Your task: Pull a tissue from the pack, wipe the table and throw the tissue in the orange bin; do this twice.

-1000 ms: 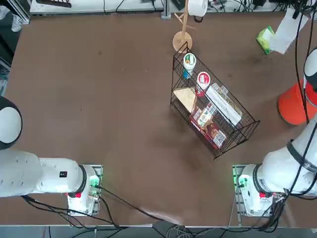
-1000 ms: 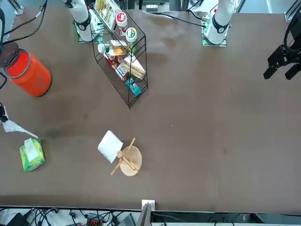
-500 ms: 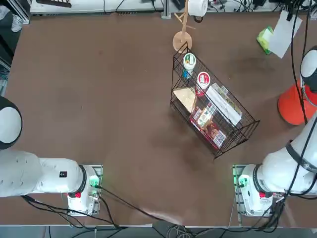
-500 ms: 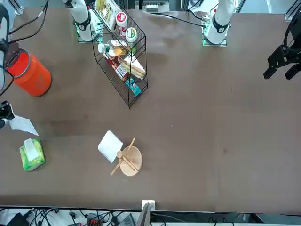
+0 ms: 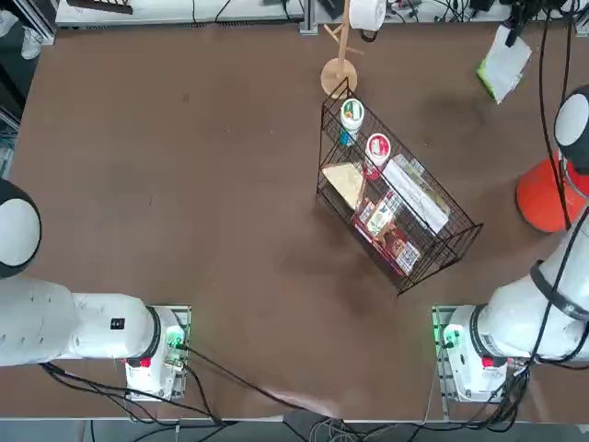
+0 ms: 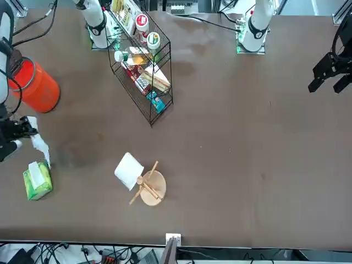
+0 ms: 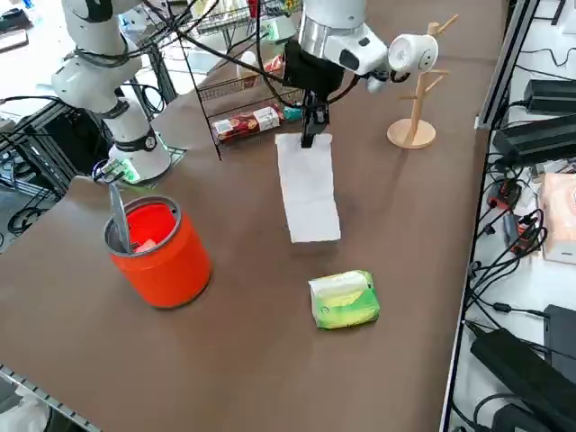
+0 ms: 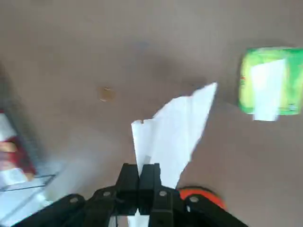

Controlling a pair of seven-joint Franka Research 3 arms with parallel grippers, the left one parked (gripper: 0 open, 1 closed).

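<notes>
In the top view, the round orange-red plastic bin [image 5: 550, 195] is cut by the right edge and crossed by the arm's cables. The small light green soft pack [image 5: 486, 72] is largely covered there by the hanging white tissue [image 5: 505, 61]. In the wrist view, the bin [image 8: 201, 196] is mostly hidden behind the claw [image 8: 143, 176].

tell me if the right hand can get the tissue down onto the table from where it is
Probably yes. The right hand is shut on the tissue, which hangs free above bare table. Nothing lies beneath it; the green pack and the orange bin sit off to the sides.
</notes>
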